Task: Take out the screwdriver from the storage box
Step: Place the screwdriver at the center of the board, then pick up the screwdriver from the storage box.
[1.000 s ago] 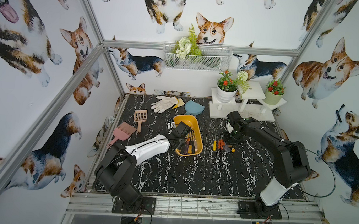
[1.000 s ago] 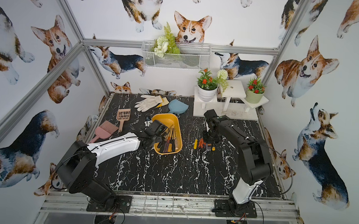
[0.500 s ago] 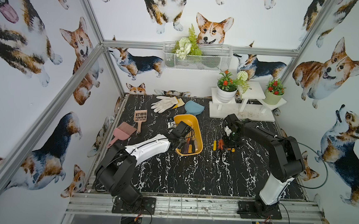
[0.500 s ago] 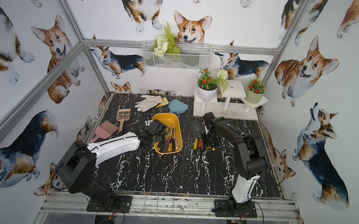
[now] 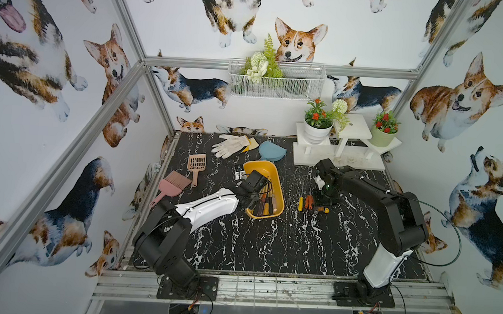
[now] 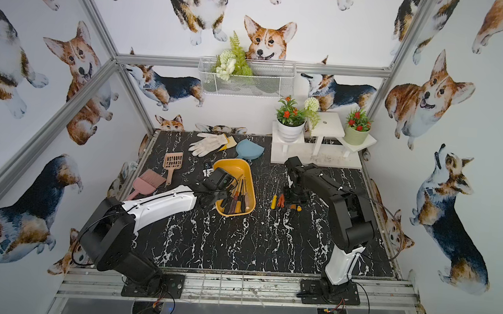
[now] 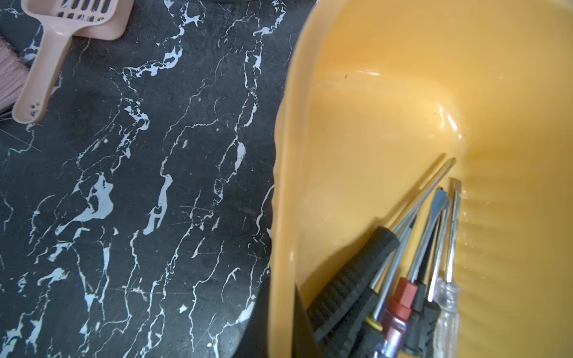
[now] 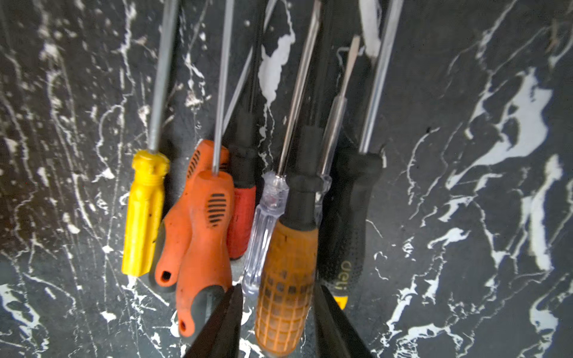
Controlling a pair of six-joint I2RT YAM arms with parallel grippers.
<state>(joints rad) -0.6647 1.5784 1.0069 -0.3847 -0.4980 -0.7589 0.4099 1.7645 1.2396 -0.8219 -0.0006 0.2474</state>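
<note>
Along the near edge of the counter (image 5: 268,250), both arm bases sit on a metal rail, and the arms reach toward the far side.

Mid-counter, a little toward the left edge, lies the yellow storage box (image 5: 263,168), its long side running near to far. The left gripper (image 7: 279,322) is at the box's near left corner, clamped tight on the wall with one finger outside the rim and one inside. Several screwdrivers (image 7: 412,263) lie in the box, handles at the near end and tips pointing to the far end.

Just right of the box, apart from it, loose screwdrivers (image 5: 304,202) lie side by side on the counter, among them a yellow handle (image 8: 144,214), two orange, one red, two clear and one black. On top of them rests an amber-handled screwdriver (image 8: 288,279). The right gripper (image 8: 279,288) points down at its butt end, jaws narrowly apart on either side of the handle, with a sliver of gap showing at one finger (image 8: 223,322).

Toward the left edge are a pink brush (image 5: 171,187) and a tan scoop (image 5: 196,164). Along the far edge lie white gloves (image 5: 230,144) and a blue pan (image 5: 270,151). In the far right corner, a white stand (image 5: 335,160) carries two potted plants. A wire basket (image 5: 276,82) hangs on the far wall.
</note>
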